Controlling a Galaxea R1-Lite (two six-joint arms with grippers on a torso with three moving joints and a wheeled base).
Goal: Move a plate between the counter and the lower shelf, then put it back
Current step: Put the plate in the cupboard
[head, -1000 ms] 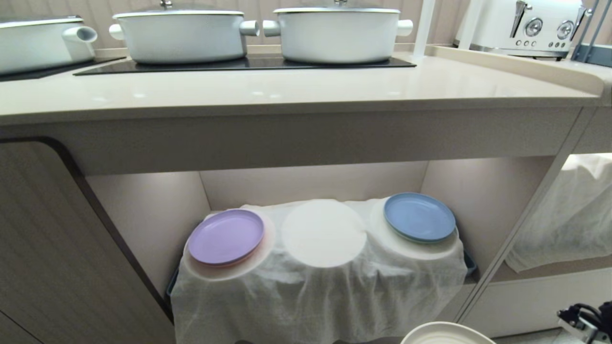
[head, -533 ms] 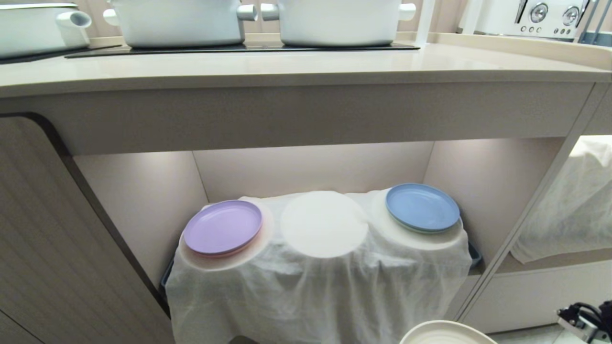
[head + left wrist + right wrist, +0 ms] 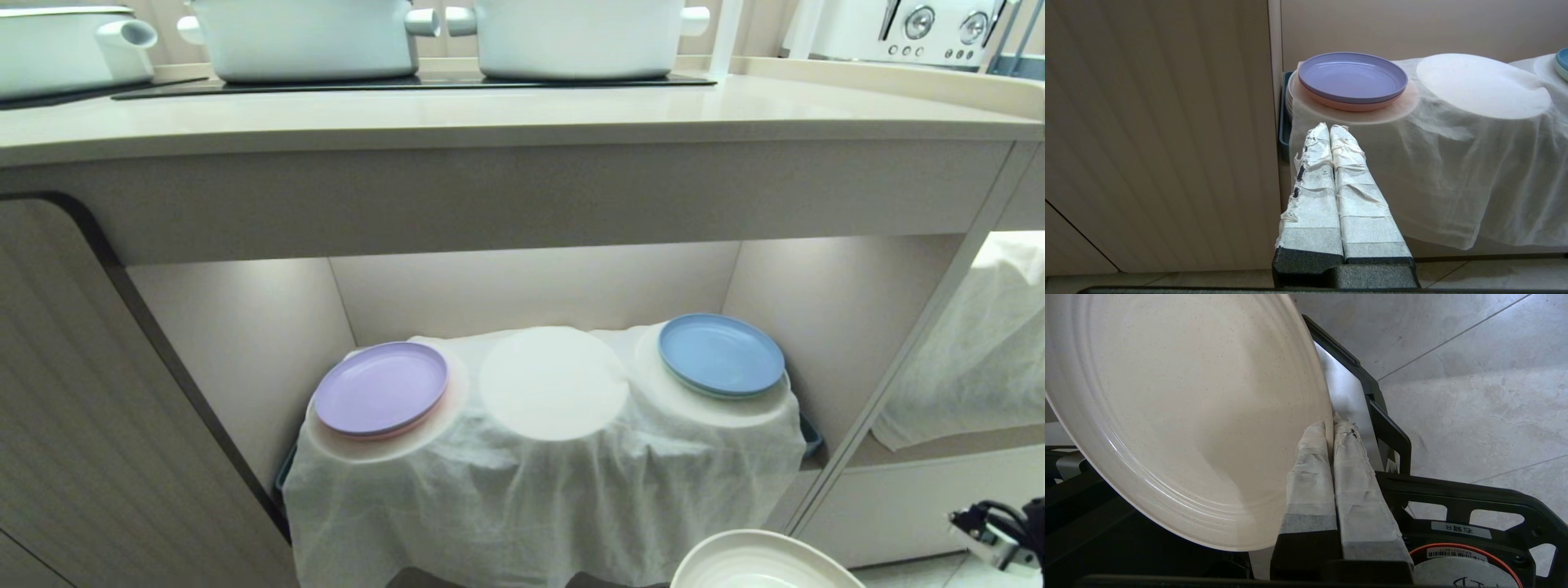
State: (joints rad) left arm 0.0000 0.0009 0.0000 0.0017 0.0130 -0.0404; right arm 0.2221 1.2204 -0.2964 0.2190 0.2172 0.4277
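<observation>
we've got the cream plate (image 3: 1180, 416) off the surface (image 3: 506, 106), pinched by its rim in our right hand (image 3: 1331, 426) low in front of the lower shelf (image 3: 539, 286), so setting it on the bare middle hump (image 3: 553, 382) and returning it remain.

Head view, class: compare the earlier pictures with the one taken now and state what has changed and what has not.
The whole scene slid up the picture, so the camera moved, not the things. More of the cream plate shows at the bottom edge, still clamped at its rim in the right gripper. The lilac plate and blue plate kept their humps on the lower shelf; the middle hump stays bare.
</observation>
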